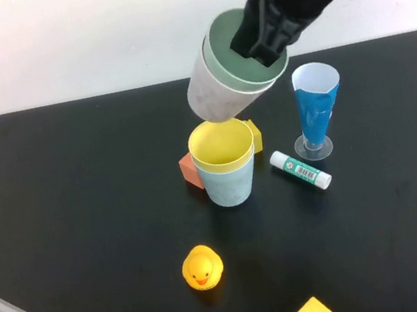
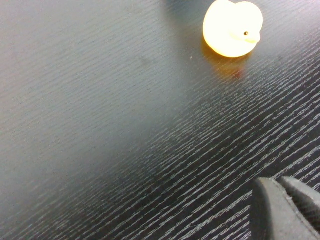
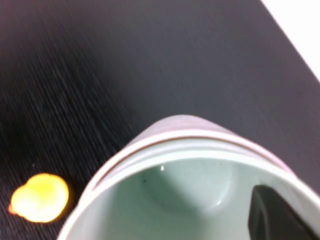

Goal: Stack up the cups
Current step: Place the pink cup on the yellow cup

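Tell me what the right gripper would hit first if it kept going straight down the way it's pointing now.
The right gripper, shut on the nested green cup and pink cup, points down at the yellow cup nested in the blue cup. The pink cup's base would likely meet the yellow one first; depth is uncertain.

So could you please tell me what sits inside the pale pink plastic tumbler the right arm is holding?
A green tumbler is nested in the pale pink tumbler, with the right gripper reaching inside it. Its lower part is hidden. The left gripper is parked, shut.
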Controlling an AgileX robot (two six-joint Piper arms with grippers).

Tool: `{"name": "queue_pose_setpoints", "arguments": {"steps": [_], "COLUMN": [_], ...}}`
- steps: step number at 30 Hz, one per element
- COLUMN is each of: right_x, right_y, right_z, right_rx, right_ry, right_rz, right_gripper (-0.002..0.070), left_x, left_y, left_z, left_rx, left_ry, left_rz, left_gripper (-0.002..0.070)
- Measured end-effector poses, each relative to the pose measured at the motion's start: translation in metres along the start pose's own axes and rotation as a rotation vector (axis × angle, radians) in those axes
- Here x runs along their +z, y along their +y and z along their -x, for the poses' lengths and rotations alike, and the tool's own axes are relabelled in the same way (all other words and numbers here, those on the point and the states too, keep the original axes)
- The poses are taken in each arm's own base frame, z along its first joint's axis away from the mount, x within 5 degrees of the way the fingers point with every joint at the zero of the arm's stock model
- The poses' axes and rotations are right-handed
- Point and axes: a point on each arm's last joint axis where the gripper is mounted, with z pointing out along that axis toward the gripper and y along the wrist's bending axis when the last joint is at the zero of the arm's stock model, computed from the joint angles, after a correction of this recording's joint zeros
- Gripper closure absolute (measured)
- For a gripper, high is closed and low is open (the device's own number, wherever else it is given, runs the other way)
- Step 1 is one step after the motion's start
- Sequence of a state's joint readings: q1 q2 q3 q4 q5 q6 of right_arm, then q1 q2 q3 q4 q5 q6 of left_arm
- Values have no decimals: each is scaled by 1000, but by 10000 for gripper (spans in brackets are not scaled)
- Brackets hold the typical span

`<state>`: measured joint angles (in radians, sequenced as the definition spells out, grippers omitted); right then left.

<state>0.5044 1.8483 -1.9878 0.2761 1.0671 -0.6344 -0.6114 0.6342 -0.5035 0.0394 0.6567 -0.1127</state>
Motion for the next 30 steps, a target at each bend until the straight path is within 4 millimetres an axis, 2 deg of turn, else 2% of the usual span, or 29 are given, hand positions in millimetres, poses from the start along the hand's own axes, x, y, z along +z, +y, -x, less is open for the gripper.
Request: {"name": "queue_pose_setpoints", "arguments": {"steps": [2, 8, 11, 14, 17, 21, 30], "right_x": [10, 60, 76, 83, 83, 72, 6], "right_y": [-2, -9, -12, -13, -13, -14, 8], "right_z": [-1, -16, -21, -23, -22, -15, 0], "right_rx": [6, 34, 43, 47, 46, 51, 54], "right_ry": [13, 101, 123, 129, 123, 107, 33], "right_rz": [11, 59, 70, 71, 67, 62, 125], "right_gripper": [636, 601, 501, 396, 353, 351, 447], "left_x": [0, 0, 0, 0, 0, 0, -5], "left_y": [0, 1, 1, 1, 1, 1, 5], "left_z": [0, 0, 0, 0, 0, 0, 2], "left_rx": [0, 9, 11, 11, 11, 11, -11], "left_ry": [0, -1, -1, -1, -1, -1, -48], "left_rz": [0, 8, 9, 9, 9, 9, 54], "left_gripper": [676, 676, 676, 676, 676, 676, 676]}}
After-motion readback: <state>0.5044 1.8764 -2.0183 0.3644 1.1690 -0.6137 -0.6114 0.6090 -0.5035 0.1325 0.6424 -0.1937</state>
